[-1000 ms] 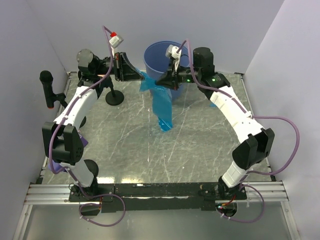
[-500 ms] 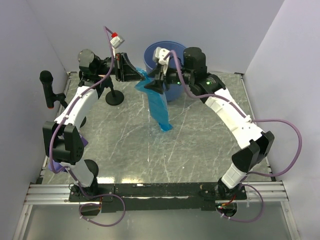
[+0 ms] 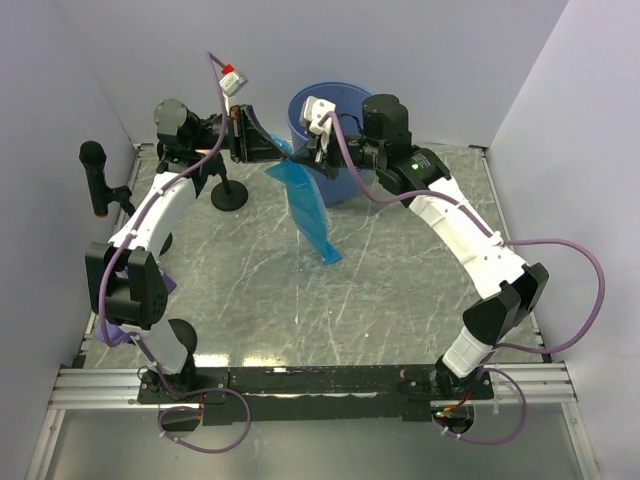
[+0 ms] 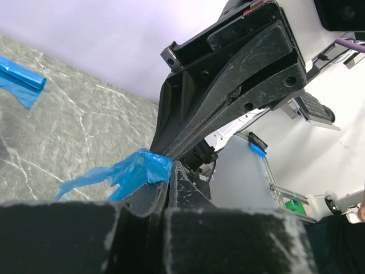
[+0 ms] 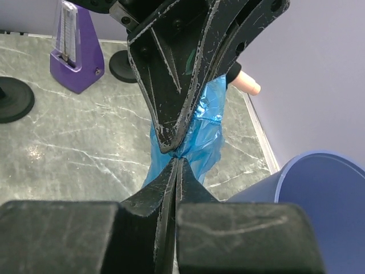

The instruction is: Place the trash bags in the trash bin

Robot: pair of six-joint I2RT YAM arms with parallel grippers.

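In the last second our right gripper has swung left from in front of the bin, opened on the way, and now stands with its jaws pressed together right against the tips of our left gripper. The left gripper has not moved and stays clamped on the top of the bag. In both wrist views the two pairs of tips meet at one bunched knot of blue film, so we judge that the right gripper has also pinched the bag there, though the film is too thin for us to see it between the jaws. If that grip is good, we take this as a handover: the left can let go, and the right, which is nearer the bin, can carry the bag over the rim. A slip at release is the risk. The bag hangs from the shared pinch point, just left of the bin and outside it, as a long, narrow strip running down and to the right. Its lower end reaches the table. It is bright blue, glossy and translucent, crumpled tight at the top and flatter and creased lower down.
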